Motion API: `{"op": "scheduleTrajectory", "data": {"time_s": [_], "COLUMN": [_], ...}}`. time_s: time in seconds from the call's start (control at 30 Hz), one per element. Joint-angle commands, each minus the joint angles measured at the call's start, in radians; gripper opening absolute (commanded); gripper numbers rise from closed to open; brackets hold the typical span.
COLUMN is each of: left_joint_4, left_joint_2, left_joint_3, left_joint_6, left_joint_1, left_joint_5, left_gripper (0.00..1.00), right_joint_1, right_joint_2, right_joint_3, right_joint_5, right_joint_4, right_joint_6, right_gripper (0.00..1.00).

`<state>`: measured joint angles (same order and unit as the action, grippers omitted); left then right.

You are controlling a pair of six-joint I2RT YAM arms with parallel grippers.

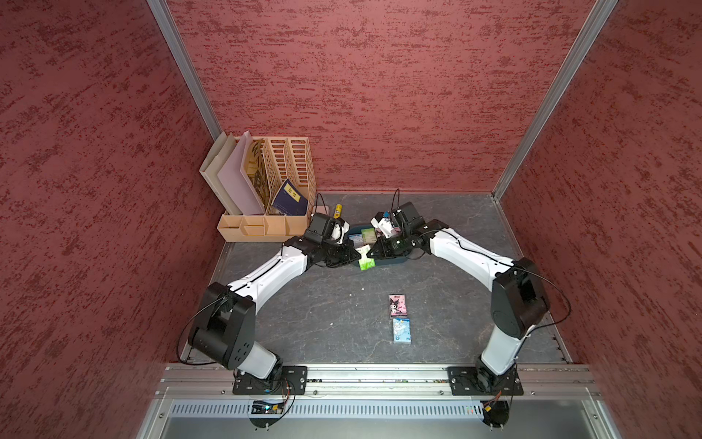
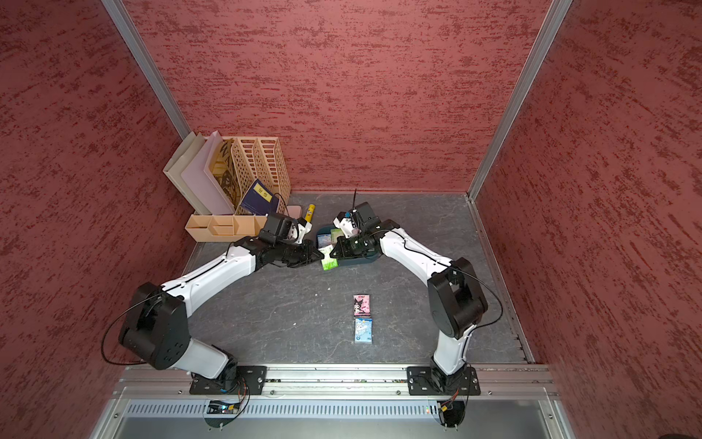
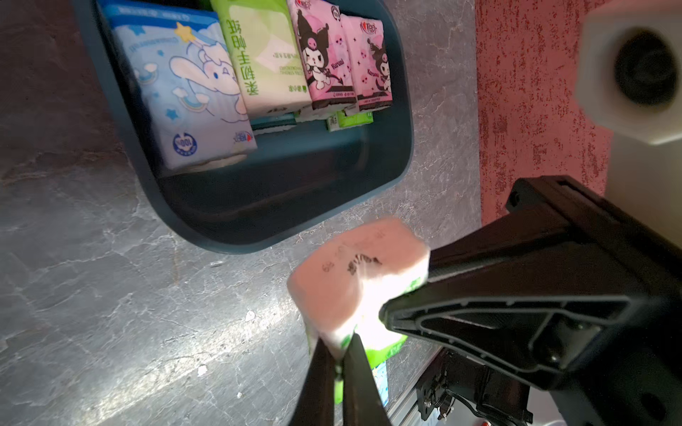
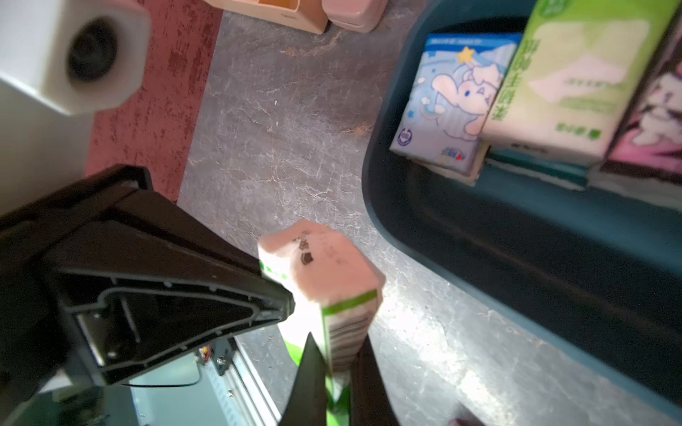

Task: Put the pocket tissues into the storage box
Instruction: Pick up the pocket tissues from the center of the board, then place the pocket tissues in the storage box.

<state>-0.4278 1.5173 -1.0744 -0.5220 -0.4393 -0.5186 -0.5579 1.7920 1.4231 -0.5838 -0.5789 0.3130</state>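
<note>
The left fingers (image 3: 360, 365) are pinched almost shut on one end of a green pocket tissue pack (image 3: 350, 287). The right fingers (image 4: 308, 369) are closed just as tightly on the same pack from the opposite side, so both arms hold it between them.

The pack hangs above the grey surface (image 1: 323, 315), just outside the near rim of the storage box (image 3: 258, 199). Inside this dark teal box, a pale blue pack (image 3: 192, 92), a second green pack (image 3: 262, 62) and two pink packs (image 3: 321, 59) lean in a row, with more beneath them.

Nearer the arm bases, a loose pink pack (image 1: 397, 306) and a loose blue pack (image 1: 401, 330) lie flat on the surface, end to end. A beige desk organiser (image 1: 262, 228) stands in the far left corner, with a yellow tube (image 1: 337, 211) beside it.
</note>
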Motion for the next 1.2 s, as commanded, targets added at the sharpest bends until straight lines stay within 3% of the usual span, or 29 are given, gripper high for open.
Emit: {"op": "scheduleTrajectory", "data": {"time_s": [0.0, 0.07, 0.13, 0.23, 0.57, 0.87, 0.97, 1.17], "left_joint_4": [0.023, 0.024, 0.026, 0.035, 0.028, 0.018, -0.003, 0.024], "left_joint_2": [-0.033, -0.036, -0.042, -0.069, -0.106, -0.140, -0.146, -0.170], "left_joint_3": [0.008, 0.007, 0.005, 0.005, 0.008, 0.038, 0.037, 0.074], "left_joint_6": [0.019, 0.020, 0.022, 0.025, 0.057, 0.062, 0.074, 0.053], "left_joint_1": [0.001, 0.002, 0.003, 0.008, 0.086, 0.120, 0.129, 0.140], "left_joint_5": [-0.017, -0.012, -0.012, 0.000, -0.003, -0.008, -0.002, 0.016], "left_gripper": [0.30, 0.53, 0.99, 1.00, 1.00, 1.00, 1.00, 1.00], "right_joint_1": [-0.005, -0.006, -0.003, 0.004, 0.102, 0.145, 0.147, 0.147], "right_joint_2": [0.011, 0.013, 0.013, 0.017, 0.150, 0.271, 0.316, 0.343], "right_joint_3": [0.014, 0.018, 0.030, 0.082, 0.492, 0.646, 0.703, 0.659], "right_joint_5": [-0.001, 0.009, 0.035, 0.082, 0.298, 0.281, 0.276, 0.231], "right_joint_4": [0.042, 0.038, 0.021, -0.056, -0.532, -0.651, -0.683, -0.598], "right_joint_6": [0.014, 0.015, 0.020, -0.026, -0.488, -0.820, -0.890, -0.982], "right_gripper": [0.00, 0.00, 0.00, 0.00, 0.00, 0.00, 0.00, 0.00]}}
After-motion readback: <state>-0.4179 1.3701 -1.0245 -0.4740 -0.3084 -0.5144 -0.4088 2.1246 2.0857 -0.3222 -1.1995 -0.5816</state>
